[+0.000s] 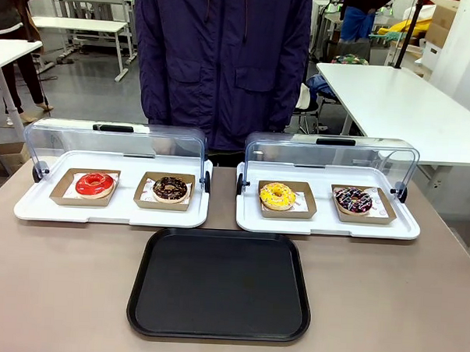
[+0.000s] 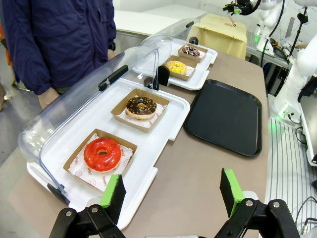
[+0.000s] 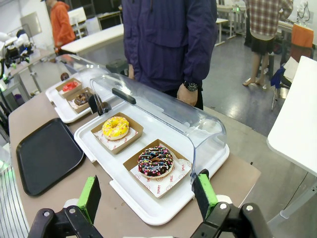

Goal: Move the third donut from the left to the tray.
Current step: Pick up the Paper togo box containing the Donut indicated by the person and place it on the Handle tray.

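Behind the tray (image 1: pixel 218 284), the third donut (image 1: pixel 277 196) sat ungripped. The left gripper (image 2: pixel 172 191) and right gripper (image 3: pixel 147 194) stood apart. A high reach could strike the lid (image 1: pixel 329 157).

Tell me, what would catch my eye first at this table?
The bright icing stands out: a red donut in the left white tray and a yellow donut in the right white tray. In front of them lies a big black tray, and a person in a dark jacket stands behind the table.
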`<state>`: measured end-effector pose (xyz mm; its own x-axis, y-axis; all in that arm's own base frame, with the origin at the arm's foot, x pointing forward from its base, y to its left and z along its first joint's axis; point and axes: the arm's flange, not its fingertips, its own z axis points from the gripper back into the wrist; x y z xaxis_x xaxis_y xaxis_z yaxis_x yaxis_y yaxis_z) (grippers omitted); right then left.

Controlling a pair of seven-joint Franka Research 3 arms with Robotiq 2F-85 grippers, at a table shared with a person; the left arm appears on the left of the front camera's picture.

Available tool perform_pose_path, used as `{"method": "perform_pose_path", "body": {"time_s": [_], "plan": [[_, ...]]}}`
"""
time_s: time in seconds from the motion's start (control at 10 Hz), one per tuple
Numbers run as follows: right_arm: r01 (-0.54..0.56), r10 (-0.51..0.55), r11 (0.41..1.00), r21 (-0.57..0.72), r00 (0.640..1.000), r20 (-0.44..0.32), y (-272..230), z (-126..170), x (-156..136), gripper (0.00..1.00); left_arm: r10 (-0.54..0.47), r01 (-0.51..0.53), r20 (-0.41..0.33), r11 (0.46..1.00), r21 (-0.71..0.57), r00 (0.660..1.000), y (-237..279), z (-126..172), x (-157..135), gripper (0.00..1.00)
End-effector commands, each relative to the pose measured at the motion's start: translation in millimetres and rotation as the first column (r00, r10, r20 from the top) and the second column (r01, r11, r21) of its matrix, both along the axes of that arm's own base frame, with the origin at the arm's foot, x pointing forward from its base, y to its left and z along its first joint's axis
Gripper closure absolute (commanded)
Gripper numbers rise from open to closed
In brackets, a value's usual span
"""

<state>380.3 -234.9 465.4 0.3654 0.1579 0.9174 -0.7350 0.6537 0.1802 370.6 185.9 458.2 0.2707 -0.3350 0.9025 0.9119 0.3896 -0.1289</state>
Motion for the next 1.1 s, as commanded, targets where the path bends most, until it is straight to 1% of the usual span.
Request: {"method": "perform_pose_path", "body": {"time_s": [0.0,1.0], "plan": [[0.000,0.000,1.000,0.010,1.000,0.024,-0.3,0.6,2.7,0.00,-0.004,0.004,0.006,1.000,-0.006,1.000,0.4,1.3,1.6,0.00],[0.000,0.000,1.000,0.010,1.000,0.024,-0.3,0.6,2.7,0.00,-0.004,0.004,0.006,1.000,-0.006,1.000,0.4,1.3,1.6,0.00]]}}
